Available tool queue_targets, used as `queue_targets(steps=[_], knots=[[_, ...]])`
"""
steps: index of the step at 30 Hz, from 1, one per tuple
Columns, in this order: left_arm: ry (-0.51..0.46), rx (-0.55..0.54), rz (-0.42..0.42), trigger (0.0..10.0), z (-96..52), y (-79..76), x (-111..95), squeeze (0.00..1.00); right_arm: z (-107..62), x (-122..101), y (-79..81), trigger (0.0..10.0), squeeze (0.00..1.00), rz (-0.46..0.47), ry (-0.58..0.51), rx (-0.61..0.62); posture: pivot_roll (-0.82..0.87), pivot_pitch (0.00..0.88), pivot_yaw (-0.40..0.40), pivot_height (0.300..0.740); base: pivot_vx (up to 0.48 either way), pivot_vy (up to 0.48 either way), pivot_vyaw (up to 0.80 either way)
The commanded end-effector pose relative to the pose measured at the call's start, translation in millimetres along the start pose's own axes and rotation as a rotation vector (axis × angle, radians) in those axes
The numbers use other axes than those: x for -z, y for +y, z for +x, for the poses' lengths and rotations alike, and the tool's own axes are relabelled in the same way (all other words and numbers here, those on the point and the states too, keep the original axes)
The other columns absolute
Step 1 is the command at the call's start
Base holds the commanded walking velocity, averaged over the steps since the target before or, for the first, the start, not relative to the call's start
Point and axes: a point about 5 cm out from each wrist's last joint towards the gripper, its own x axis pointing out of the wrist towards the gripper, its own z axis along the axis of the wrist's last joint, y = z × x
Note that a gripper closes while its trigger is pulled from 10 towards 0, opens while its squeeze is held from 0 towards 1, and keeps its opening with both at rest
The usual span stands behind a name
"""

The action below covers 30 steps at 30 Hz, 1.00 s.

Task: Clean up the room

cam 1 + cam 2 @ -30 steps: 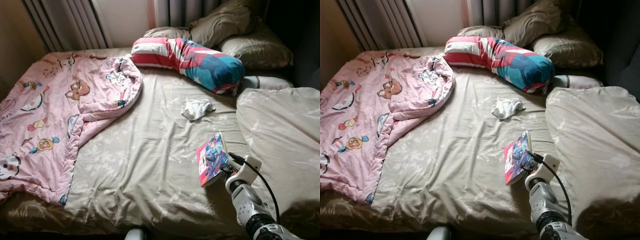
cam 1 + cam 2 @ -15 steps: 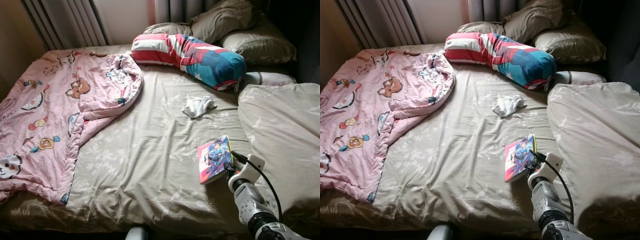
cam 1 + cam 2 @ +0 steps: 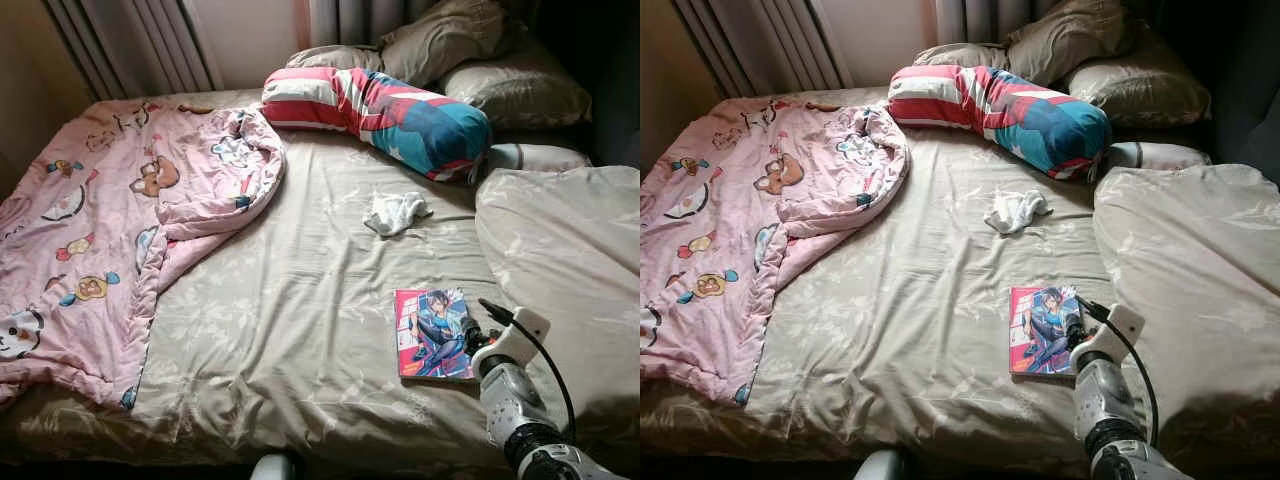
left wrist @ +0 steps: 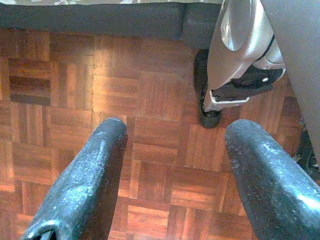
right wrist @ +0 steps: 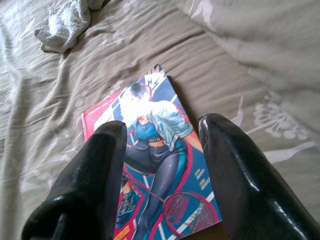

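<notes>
Right wrist view: spread right tool (image 5: 160, 170) over the flat comic book (image 5: 155, 175), white sock (image 5: 62, 22) beyond.

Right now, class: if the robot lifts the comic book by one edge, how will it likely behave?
The comic book looks thin, so it probably sags. Its glossy cover may slip between the right pincer fingers. Lying flat on the soft bedsheet, its edge may be hard to get under.

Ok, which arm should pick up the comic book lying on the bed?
Right. The right gripper hovers open directly over the comic book, while the left gripper hangs open over the parquet floor.
</notes>
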Motion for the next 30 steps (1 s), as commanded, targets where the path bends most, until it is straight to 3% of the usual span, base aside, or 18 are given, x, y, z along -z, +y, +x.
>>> queue_targets(steps=[1, 7, 15, 16, 22, 25, 30], knots=[[0.032, -0.011, 0.017, 10.0, -2.9, 6.5, 9.1, 0.00, -2.6, 7.1, -3.1, 10.0, 0.00, -0.044, 0.016, 0.008, 0.05, 0.204, 0.106, 0.638, 0.000, 0.000, 0.00], [0.025, -0.005, 0.007, 10.0, -1.4, 2.0, 6.1, 0.00, -15.9, 43.8, 2.3, 10.0, 0.00, -0.436, 0.124, -0.170, 0.03, 0.191, 0.083, 0.638, 0.000, 0.000, 0.00], [0.022, -0.002, -0.005, 10.0, -0.1, -3.4, 4.2, 0.00, -34.2, 73.8, -16.4, 10.0, 0.00, -0.419, 0.159, -0.139, -0.01, 0.155, 0.057, 0.638, 0.000, 0.000, 0.00], [0.020, -0.007, -0.016, 10.0, 0.4, -4.7, 3.2, 0.00, -42.2, 86.2, -24.1, 10.0, 0.00, -0.438, 0.197, -0.132, -0.02, 0.146, 0.049, 0.638, 0.000, 0.000, 0.00], [0.016, -0.012, -0.036, 10.0, 1.3, -6.6, 1.0, 0.00, -59.2, 110.3, -42.8, 10.0, 0.00, -0.326, 0.288, -0.075, -0.03, 0.140, 0.041, 0.638, 0.000, 0.000, 0.00], [0.016, -0.010, -0.039, 10.0, 1.5, -7.3, 0.7, 0.00, -63.4, 116.3, -45.5, 10.0, 0.00, -0.293, 0.312, -0.068, -0.03, 0.136, 0.038, 0.653, 0.000, 0.000, 0.00], [0.013, -0.012, -0.043, 10.0, 1.7, -7.7, 0.2, 0.00, -73.7, 133.3, -45.6, 10.0, 0.00, -0.336, 0.395, -0.085, -0.03, 0.131, 0.034, 0.688, 0.000, 0.000, 0.00]])
